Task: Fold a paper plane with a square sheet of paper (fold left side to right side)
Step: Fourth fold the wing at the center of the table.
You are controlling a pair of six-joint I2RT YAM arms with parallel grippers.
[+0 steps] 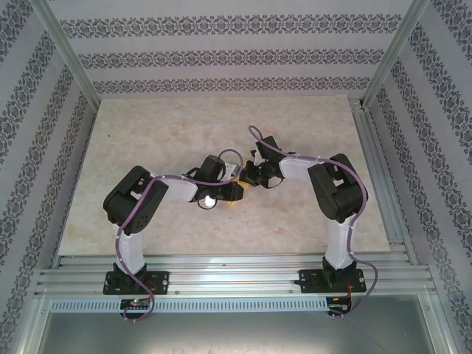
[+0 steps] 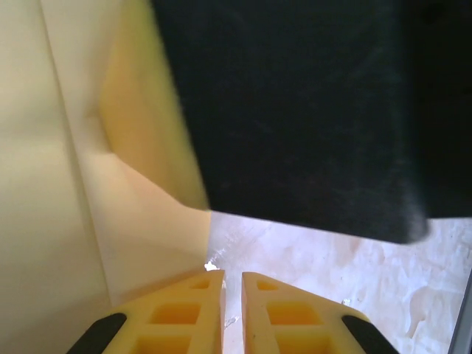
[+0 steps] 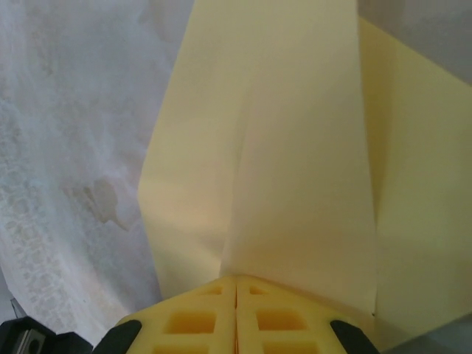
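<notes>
The paper plane is pale yellow paper, folded, with long creases that run toward my right gripper. That gripper is shut on the paper's near tip, pads pressed together. In the left wrist view the same paper rises along the left side, beside my left gripper. Its jaws are almost together with a thin bare slit between them, and table shows through the slit. From above, the left gripper and right gripper meet at the table's middle and hide most of the paper.
The right arm's black body hangs close above the left fingers. The pale marble table spreads out on all sides of the arms. Patterned walls and metal rails border it.
</notes>
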